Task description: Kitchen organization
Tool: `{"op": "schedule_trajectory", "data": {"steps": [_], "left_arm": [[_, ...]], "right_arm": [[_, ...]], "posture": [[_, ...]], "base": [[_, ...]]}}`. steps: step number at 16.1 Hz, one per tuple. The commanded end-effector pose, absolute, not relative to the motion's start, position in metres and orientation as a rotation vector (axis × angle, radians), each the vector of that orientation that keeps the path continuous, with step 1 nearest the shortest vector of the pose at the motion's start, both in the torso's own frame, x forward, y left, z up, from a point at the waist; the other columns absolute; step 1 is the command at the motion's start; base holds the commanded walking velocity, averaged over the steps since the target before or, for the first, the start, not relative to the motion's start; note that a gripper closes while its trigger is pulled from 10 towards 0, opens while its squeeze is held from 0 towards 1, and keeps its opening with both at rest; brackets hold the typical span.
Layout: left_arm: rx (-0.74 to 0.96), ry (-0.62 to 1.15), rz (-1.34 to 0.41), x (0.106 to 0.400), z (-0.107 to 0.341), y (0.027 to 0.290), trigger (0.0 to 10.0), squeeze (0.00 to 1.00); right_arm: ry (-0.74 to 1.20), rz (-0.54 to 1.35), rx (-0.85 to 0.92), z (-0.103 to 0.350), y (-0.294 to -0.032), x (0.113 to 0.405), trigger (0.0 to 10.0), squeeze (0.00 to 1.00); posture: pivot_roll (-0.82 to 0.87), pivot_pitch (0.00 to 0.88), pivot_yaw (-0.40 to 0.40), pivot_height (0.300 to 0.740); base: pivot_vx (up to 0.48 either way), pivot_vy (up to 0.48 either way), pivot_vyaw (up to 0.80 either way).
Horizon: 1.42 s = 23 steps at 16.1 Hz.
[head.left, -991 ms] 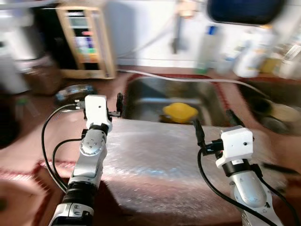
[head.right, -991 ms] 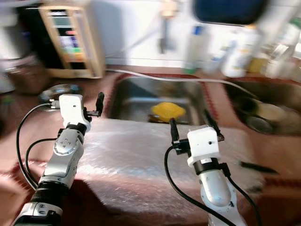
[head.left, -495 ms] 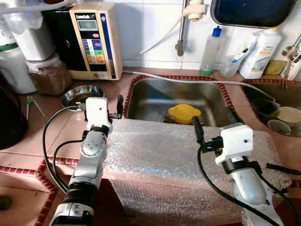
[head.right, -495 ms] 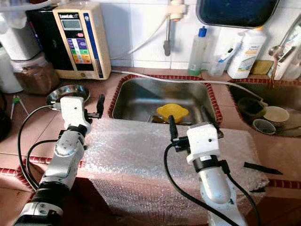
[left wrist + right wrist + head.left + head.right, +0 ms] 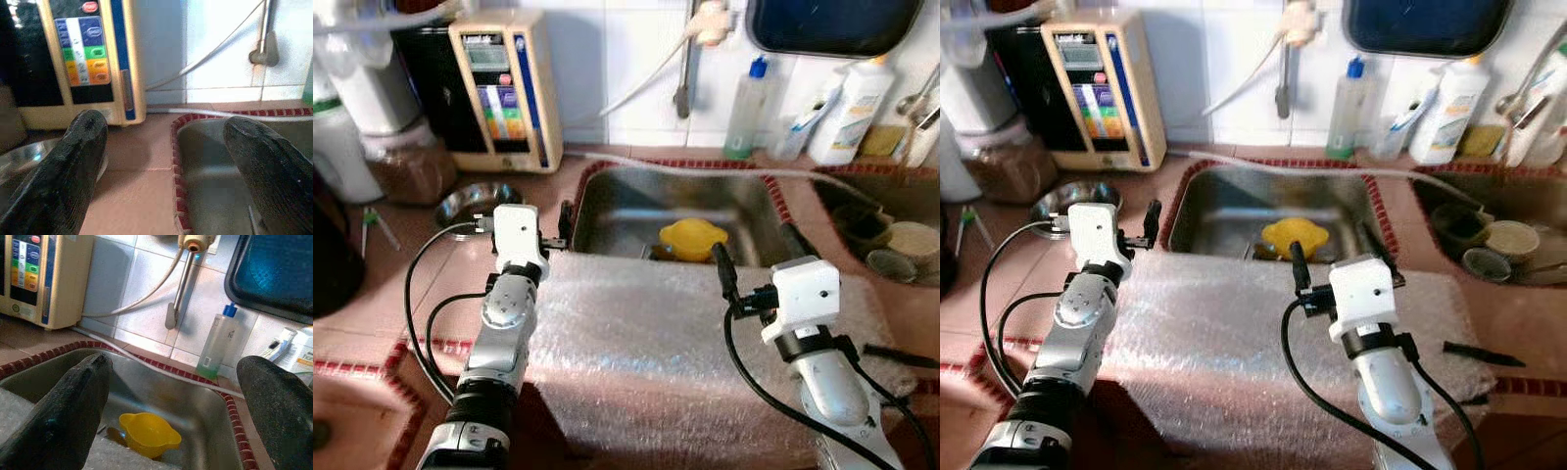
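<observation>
— Tiled wall, red-edged bench [image 5: 411, 284], steel sink [image 5: 636, 201] set into it. So where are you standing?

— Right at the sink's front edge. Both my arms are raised over a sheet of bubble wrap [image 5: 685, 343] draped across the bench lip. My right gripper [image 5: 759, 257] hangs just above the near rim of the sink, fingers spread wide, holding nothing. My left gripper [image 5: 565, 223] sits at the sink's front left corner, fingers also apart and empty.

— And what is there to tidy?

— A yellow bowl [image 5: 146, 433] lying on the sink floor, near the front wall. From my right gripper it is ahead, down, and slightly to the left; the right wrist view shows it low between the two fingers [image 5: 73, 406]. From my left gripper it is well off to the right, across half the basin. So I judge the right arm the nearer one.

— Any long axis to mind?

— It looks roundish with two small lugs on the rim, set roughly side to side. I would reach down and forward.

— Further out?

— A small steel dish [image 5: 475, 201] on the bench to the left, a beige box with coloured buttons [image 5: 499, 93] behind it, a clear bottle with a blue cap [image 5: 747, 108] by the wall, and cups [image 5: 901, 245] in a second basin to the right.
</observation>
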<state>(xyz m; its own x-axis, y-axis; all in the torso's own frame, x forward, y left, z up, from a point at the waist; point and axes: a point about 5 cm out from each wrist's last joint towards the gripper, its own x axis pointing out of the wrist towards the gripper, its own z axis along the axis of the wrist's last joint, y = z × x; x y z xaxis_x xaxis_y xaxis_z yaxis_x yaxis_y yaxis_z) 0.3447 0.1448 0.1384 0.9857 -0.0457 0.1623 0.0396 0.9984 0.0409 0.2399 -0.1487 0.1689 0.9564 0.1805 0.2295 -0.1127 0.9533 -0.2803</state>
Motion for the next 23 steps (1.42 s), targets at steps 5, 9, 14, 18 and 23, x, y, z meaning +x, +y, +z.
{"op": "schedule_trajectory", "data": {"steps": [5, 9, 14, 18, 23], "left_arm": [[0.037, -0.178, -0.056, 0.347, 0.144, 0.143, 10.0, 0.00], [0.041, -0.175, -0.053, 0.346, 0.142, 0.145, 10.0, 0.00], [0.037, -0.189, -0.037, 0.344, 0.143, 0.149, 10.0, 0.00], [0.055, -0.179, -0.022, 0.338, 0.138, 0.153, 10.0, 0.00], [0.107, -0.161, 0.067, 0.342, 0.134, 0.166, 10.0, 0.00]], "right_arm": [[-0.256, 0.153, -0.265, 0.170, -0.149, 0.240, 10.0, 0.00], [-0.250, 0.161, -0.265, 0.168, -0.148, 0.238, 10.0, 0.00], [-0.239, 0.165, -0.268, 0.165, -0.149, 0.236, 10.0, 0.00], [-0.228, 0.178, -0.265, 0.162, -0.148, 0.233, 10.0, 0.00], [-0.228, 0.185, -0.262, 0.163, -0.147, 0.231, 10.0, 0.00]], "posture": [[-0.01, 0.000, 0.049, 0.740], [0.00, 0.000, 0.047, 0.740], [0.00, 0.000, 0.043, 0.740], [0.01, 0.000, 0.042, 0.740], [0.00, 0.000, 0.046, 0.740]], "base": [[0.337, 0.000, 0.00], [0.337, 0.000, 0.00], [0.221, 0.000, 0.00], [0.000, 0.000, 0.00], [0.000, 0.000, 0.00]]}}
